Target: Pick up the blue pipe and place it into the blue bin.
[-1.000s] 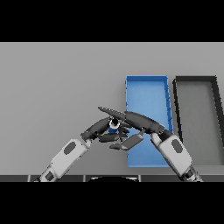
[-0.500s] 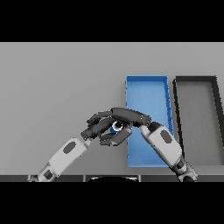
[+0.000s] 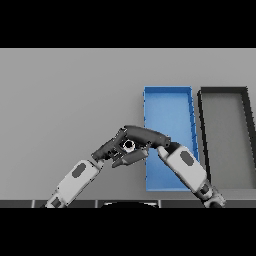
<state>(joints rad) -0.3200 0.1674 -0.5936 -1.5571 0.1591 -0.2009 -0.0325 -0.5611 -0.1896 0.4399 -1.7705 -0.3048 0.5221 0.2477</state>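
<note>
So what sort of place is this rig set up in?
It looks like a bare sorting bench rather than a home or kitchen: a plain grey table with only a blue bin and a dark bin side by side.

A grey table (image 3: 65, 95) is carrying two long open bins set side by side on its right half. The blue bin (image 3: 168, 96) is lying nearer the middle, and a dark grey bin (image 3: 223, 95) is sitting just beside it, further right, not touching it.
</note>
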